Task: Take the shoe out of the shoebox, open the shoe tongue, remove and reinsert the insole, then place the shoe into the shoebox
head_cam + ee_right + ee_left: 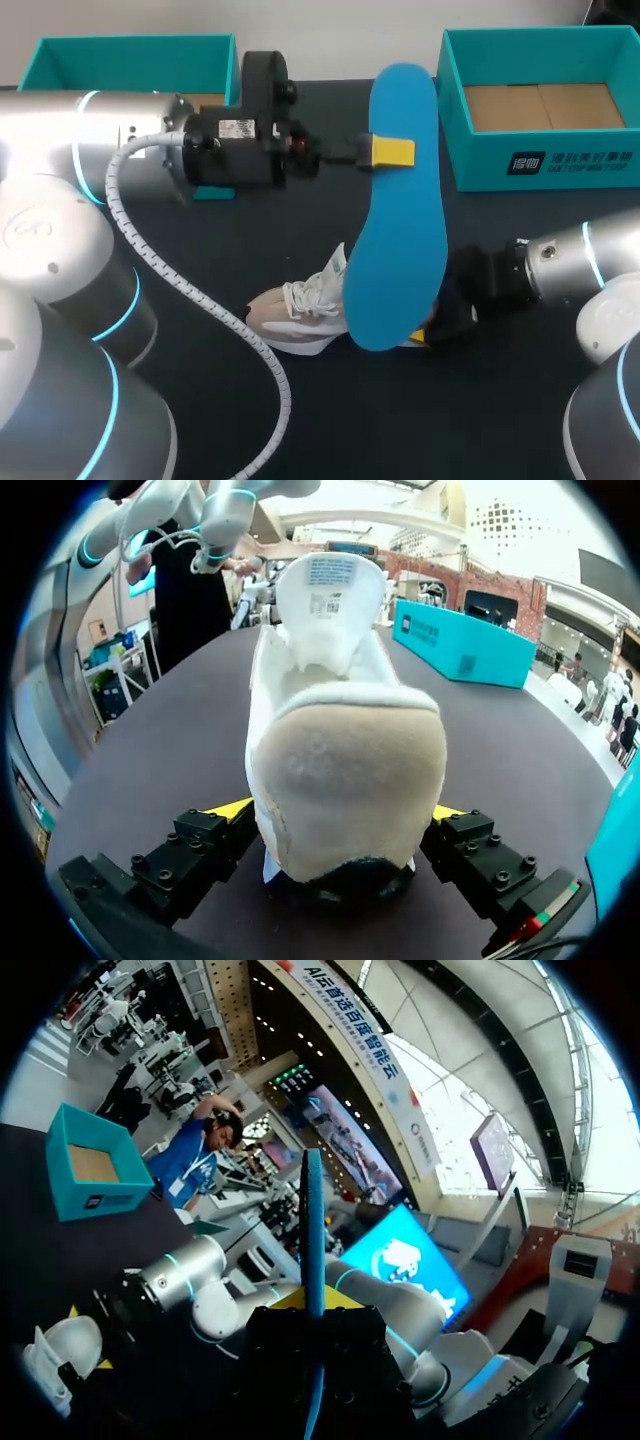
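Left claw (385, 150) is clamped on the insole (400, 230), held over mid-table (450, 420) and hiding part of the shoe (300, 315) at its 7 o'clock. Right claw (340, 815) pinches the shoe's heel. A box (130, 65) sits at 11 o'clock, a second box (480, 150) at 1 o'clock.
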`<state>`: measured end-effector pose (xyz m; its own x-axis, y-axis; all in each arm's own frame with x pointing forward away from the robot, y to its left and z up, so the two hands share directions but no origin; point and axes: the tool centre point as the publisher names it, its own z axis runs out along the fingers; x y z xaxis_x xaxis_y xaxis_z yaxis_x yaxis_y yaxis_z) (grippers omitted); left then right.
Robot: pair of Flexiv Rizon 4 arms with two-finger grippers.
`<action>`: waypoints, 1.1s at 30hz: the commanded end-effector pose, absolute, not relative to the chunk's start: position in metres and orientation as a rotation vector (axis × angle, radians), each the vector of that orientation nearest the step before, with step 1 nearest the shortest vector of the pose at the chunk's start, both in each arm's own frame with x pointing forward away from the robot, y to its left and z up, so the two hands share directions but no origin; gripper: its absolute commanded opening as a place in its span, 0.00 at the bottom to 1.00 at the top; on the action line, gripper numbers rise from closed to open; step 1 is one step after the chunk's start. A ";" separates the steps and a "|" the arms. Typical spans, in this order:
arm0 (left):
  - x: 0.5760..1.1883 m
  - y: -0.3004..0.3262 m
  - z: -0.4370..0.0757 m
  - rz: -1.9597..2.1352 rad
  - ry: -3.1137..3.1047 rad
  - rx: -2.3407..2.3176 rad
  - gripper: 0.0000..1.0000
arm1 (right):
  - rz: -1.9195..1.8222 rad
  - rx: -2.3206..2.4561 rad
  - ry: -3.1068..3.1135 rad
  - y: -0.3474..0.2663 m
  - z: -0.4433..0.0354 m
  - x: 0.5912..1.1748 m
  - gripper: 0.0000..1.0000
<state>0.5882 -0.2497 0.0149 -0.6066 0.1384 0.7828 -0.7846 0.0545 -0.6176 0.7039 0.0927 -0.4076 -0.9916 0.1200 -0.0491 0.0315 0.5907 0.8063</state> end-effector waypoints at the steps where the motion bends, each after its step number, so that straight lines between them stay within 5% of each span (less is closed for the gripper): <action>1: 0.587 -0.249 0.014 1.644 -1.620 0.662 0.00 | 1.275 0.136 2.767 0.082 -0.388 0.698 1.00; 13: 0.587 -0.249 0.014 1.644 -1.620 0.662 0.00 | 0.899 0.077 3.000 0.081 -0.341 0.696 1.00; 33: 0.587 -0.249 0.014 1.644 -1.620 0.662 0.00 | 0.829 0.098 2.960 0.078 -0.328 0.695 1.00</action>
